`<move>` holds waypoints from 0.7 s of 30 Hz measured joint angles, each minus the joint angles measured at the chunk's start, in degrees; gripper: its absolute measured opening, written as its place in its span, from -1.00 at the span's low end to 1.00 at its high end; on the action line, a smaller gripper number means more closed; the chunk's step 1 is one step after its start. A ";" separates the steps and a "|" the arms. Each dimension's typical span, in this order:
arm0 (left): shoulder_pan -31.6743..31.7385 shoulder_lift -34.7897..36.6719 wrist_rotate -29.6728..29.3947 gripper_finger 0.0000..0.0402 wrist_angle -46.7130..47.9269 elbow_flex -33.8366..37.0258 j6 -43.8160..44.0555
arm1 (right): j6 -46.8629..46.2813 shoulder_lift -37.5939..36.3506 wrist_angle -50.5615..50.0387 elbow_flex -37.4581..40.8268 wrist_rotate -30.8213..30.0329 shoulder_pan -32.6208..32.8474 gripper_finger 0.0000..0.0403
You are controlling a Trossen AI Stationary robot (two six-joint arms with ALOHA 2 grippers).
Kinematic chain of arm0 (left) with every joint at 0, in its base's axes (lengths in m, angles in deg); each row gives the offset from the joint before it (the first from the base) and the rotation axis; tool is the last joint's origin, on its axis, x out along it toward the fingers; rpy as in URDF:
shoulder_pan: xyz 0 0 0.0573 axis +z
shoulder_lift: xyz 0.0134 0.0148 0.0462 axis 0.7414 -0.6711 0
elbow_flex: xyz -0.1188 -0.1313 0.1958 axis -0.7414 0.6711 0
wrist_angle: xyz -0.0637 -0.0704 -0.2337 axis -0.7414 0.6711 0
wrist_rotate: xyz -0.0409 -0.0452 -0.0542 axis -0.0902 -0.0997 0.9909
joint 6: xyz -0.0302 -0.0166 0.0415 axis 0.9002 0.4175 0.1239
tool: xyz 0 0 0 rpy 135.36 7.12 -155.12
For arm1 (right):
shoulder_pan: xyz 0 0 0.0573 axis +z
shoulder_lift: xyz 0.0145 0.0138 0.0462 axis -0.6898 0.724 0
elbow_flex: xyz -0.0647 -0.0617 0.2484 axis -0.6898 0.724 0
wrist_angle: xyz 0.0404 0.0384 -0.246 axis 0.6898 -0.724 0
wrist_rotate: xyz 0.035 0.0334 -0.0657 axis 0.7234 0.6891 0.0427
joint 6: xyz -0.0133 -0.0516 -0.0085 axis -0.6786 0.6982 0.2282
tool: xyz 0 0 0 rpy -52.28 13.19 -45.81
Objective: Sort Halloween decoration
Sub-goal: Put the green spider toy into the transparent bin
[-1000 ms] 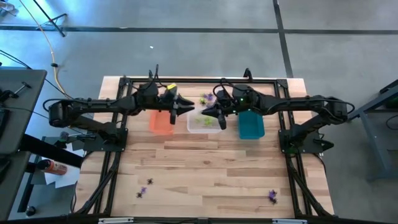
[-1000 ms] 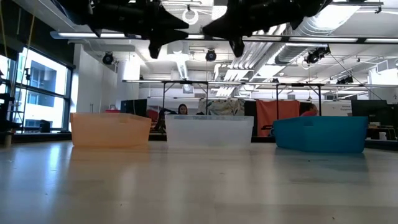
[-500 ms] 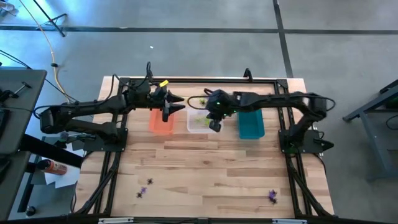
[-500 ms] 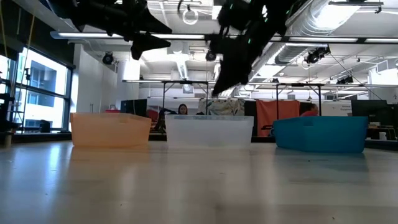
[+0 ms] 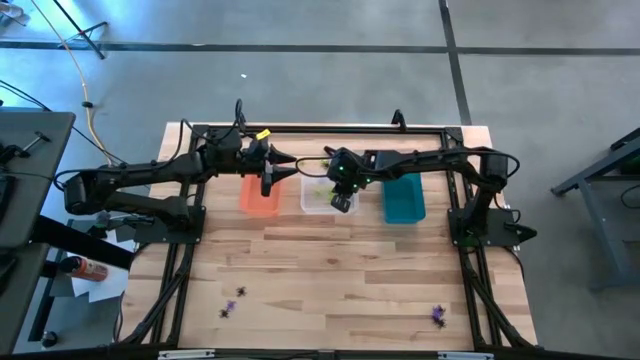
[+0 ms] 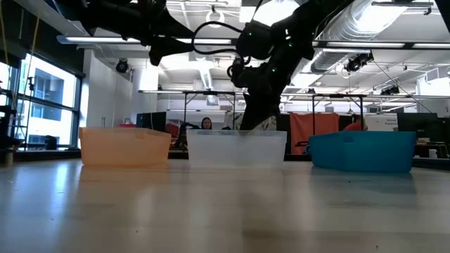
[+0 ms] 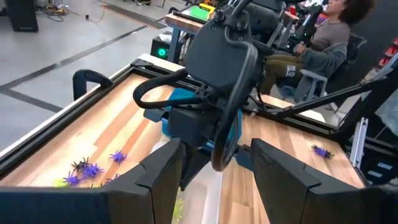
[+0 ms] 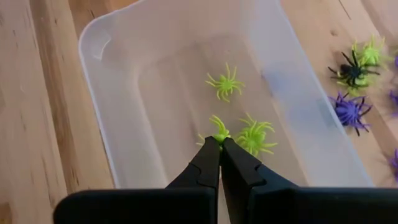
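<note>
**benchrat:** Right gripper (image 8: 219,144) was down in the clear bin (image 8: 99,106), fingers pressed together on a lime green spider (image 8: 217,129) right at the tips. For that step I'd say get the tips low over the bin floor before letting go, so the thing doesn't bounce out or cling to a pad. Two more green spiders (image 8: 225,83) were already lying in there, one just beside the tips, one farther along.

**spoolie:** And the left one?

**benchrat:** Left gripper (image 5: 270,172) hung over the orange bin (image 5: 259,196), fingers spread, nothing between them as far as I could tell. The unsorted pile (image 8: 356,87) of purple, black and green sat on the table just outside the clear bin's wall, with a few purple strays (image 5: 232,305) well apart, near the table's front edge.
</note>
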 joint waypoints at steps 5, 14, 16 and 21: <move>0.78 0.00 0.03 -0.12 1.44 0.00 -2.15 | 0.18 0.00 -0.19 0.00 0.22 0.00 -0.95; 1.48 0.02 0.42 -0.12 4.64 -0.02 -1.80 | -3.09 0.00 -0.34 0.00 0.45 0.04 -0.44; 1.48 0.02 0.42 -0.12 4.99 -0.02 -1.80 | -2.44 0.00 -0.34 0.02 1.31 0.04 -0.30; 1.48 0.55 0.44 -0.12 6.18 -0.02 -2.16 | -1.41 -0.15 -2.78 -1.81 4.52 -0.38 -0.13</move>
